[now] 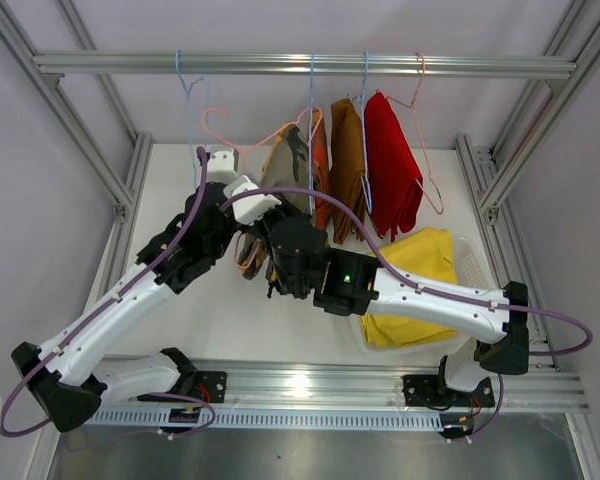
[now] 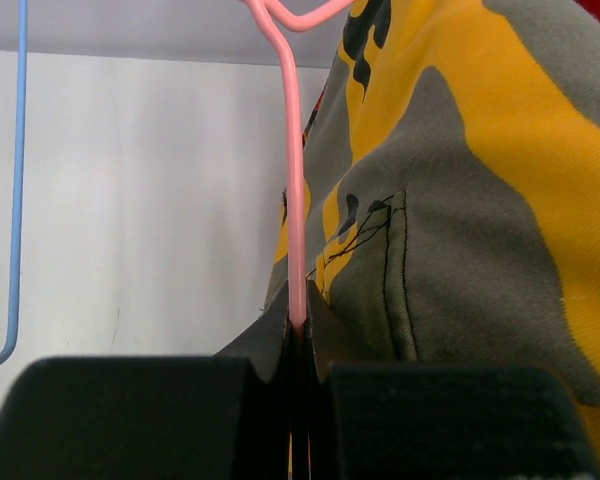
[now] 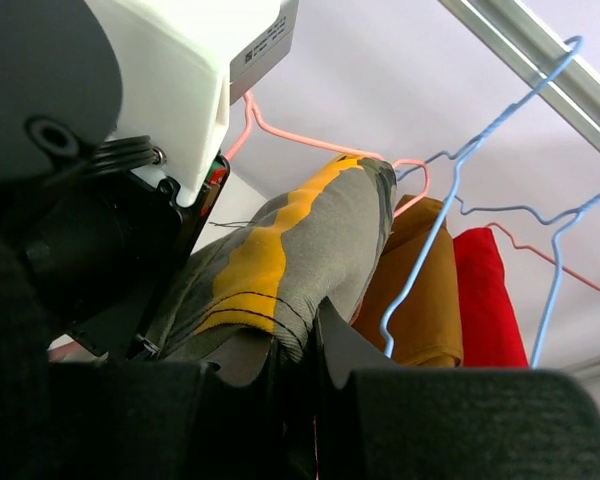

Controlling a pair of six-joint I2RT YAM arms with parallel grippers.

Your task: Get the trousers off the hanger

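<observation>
One yellow pair (image 1: 420, 265) lies lower right, the right gripper (image 3: 298, 345) pinches the camouflage pair (image 3: 280, 250), the left gripper (image 2: 298, 330) its pink hanger (image 2: 294, 180), and three other pairs (image 1: 346, 170) hang.

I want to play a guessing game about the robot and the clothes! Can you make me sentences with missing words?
The left end effector is shut on a hanger coloured ____.
The right end effector grips trousers with a ____ pattern.
The yellow trousers lie in the white mesh ____.
Missing words: pink; camouflage; basket.
</observation>
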